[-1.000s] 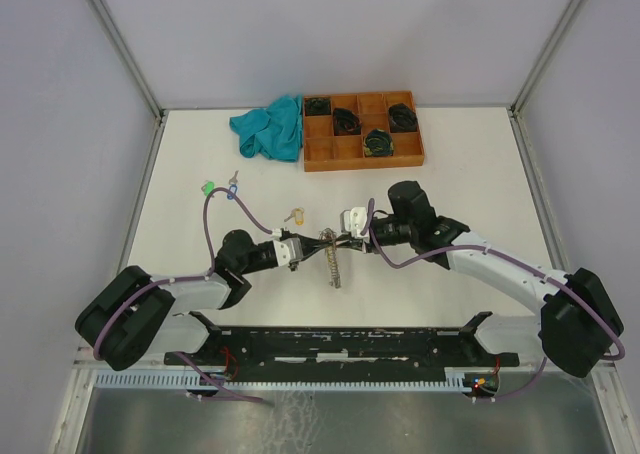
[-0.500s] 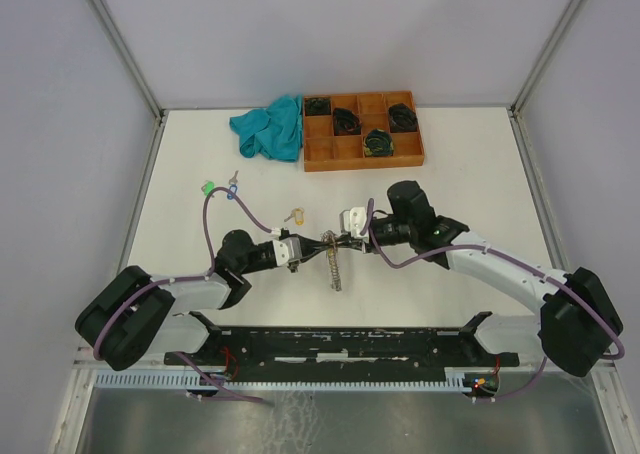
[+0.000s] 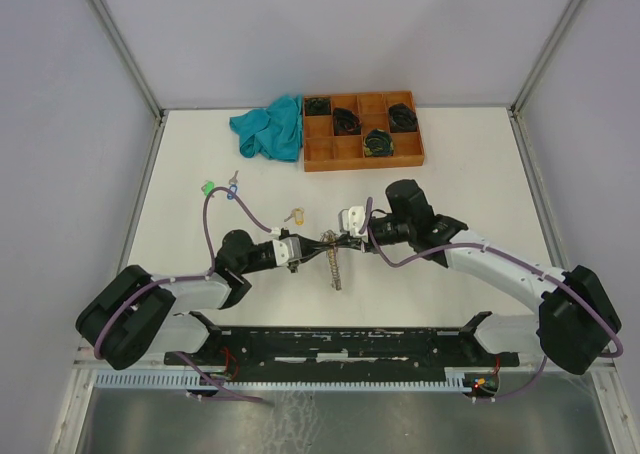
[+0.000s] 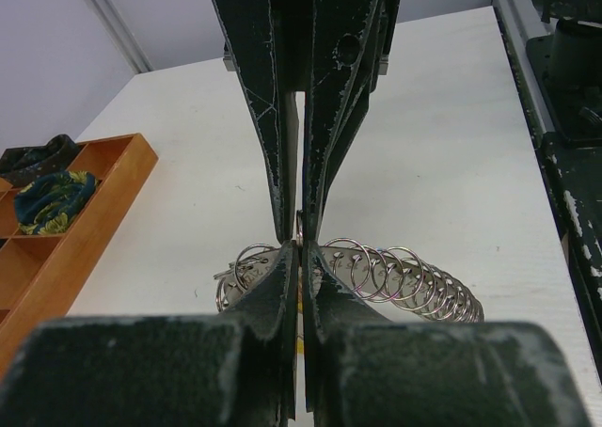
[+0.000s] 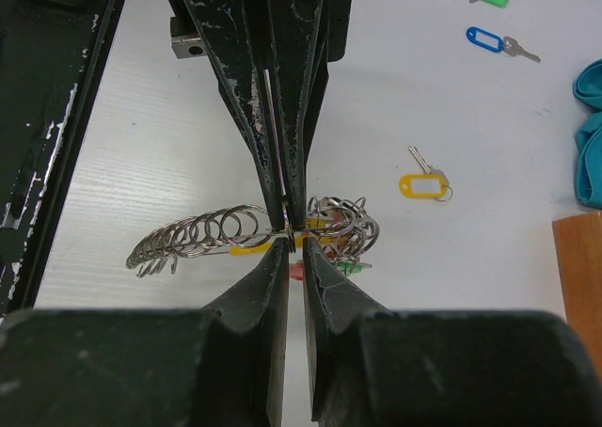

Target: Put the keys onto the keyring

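**Top external view.** The keyring (image 3: 333,264) is seen as a thin silvery strand held up above the white table (image 3: 470,189), just in front of the two meeting grippers. The left gripper (image 3: 313,245) and the right gripper (image 3: 330,241) are brought tip to tip over its upper end. Three loose keys are counted well apart from it: a green-tagged key (image 3: 207,187), a blue-tagged key (image 3: 231,192) and a yellow-tagged key (image 3: 295,214). One orange-brown tray (image 3: 363,160) with four dark bundles (image 3: 378,142) and one teal cloth (image 3: 270,127) are placed at the far edge.

**Left wrist view.** The left gripper (image 4: 299,258) is pinched shut on the thin wire of the keyring (image 4: 395,275). A row of many small rings (image 4: 442,295) is strung along the keyring, too many to count.

**Right wrist view.** The keyring (image 5: 202,231) is shown with a yellow segment (image 5: 246,250) and a bunch of rings, under which bits of red and green tag are glimpsed. A narrow gap is left between the fingers of the right gripper (image 5: 293,253), with the wire in it. Whether the wire is gripped cannot be told.
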### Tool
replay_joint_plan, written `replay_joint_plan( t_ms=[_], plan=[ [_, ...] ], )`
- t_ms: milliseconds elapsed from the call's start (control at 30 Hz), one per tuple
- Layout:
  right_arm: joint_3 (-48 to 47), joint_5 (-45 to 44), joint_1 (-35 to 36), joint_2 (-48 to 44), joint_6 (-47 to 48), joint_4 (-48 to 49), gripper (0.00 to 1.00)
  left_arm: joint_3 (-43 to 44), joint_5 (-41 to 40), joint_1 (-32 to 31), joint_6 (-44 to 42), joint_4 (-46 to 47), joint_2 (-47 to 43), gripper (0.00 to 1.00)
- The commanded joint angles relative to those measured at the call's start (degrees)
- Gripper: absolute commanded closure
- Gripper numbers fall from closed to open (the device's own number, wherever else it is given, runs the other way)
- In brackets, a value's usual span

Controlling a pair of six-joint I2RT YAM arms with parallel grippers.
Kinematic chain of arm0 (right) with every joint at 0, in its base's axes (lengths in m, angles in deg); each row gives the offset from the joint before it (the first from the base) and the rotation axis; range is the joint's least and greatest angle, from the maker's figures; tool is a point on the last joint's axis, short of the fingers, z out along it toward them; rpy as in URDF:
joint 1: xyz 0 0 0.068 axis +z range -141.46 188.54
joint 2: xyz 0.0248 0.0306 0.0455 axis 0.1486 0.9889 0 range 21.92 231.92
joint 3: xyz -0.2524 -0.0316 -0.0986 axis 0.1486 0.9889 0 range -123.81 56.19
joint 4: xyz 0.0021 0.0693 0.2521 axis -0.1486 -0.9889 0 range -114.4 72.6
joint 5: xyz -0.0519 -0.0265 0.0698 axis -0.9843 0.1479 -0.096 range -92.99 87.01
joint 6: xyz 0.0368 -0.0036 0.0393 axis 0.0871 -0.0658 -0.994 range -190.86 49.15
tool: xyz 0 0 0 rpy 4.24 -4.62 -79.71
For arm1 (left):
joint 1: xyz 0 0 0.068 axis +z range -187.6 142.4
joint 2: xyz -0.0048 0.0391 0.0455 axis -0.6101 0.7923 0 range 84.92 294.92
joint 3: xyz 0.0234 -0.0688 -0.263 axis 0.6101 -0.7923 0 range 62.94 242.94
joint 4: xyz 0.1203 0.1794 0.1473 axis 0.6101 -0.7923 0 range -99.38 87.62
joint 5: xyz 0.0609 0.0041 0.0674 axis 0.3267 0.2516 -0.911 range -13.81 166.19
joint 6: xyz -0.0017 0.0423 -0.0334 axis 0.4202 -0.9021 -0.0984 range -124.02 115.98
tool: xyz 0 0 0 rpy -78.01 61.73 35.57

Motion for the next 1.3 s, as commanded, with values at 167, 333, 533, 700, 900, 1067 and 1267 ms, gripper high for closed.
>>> replay_joint_plan(
  t_ms=[167,333,533,700,900,1067,1267],
  plan=[
    [-3.54,0.9,0.4,0.73,1.25,0.37,0.83,2.01,1.05,-0.84,0.59,3.66,0.35,0.97],
    [-4.08,0.39,0.71,1.24,1.67,-0.11,0.83,2.76,1.05,-1.28,0.26,2.15,0.79,0.97],
    [-4.81,-0.6,1.29,1.77,2.75,-2.14,0.86,3.6,0.62,-1.65,-0.53,-0.86,0.11,0.97],
    [-5.17,-1.45,1.32,1.68,3.5,-3.27,0.99,3.71,0.52,-1.79,-0.81,-1.39,-0.26,0.97],
    [-2.48,-8.43,1.33,-2.69,5.23,-3.52,0.99,3.09,-3.31,-1.72,-3.0,-5.32,-3.18,0.71],
    [-0.85,-10.75,1.03,-5.11,6.13,-4.14,0.99,3.1,-7.43,-1.66,-4.49,-9.87,-6.35,0.58],
    [0.74,-13.05,0.9,-6.69,7.12,-4.74,0.99,3.83,-16.85,-1.0,-3.29,-14.43,-8.29,0.51]
  ],
)
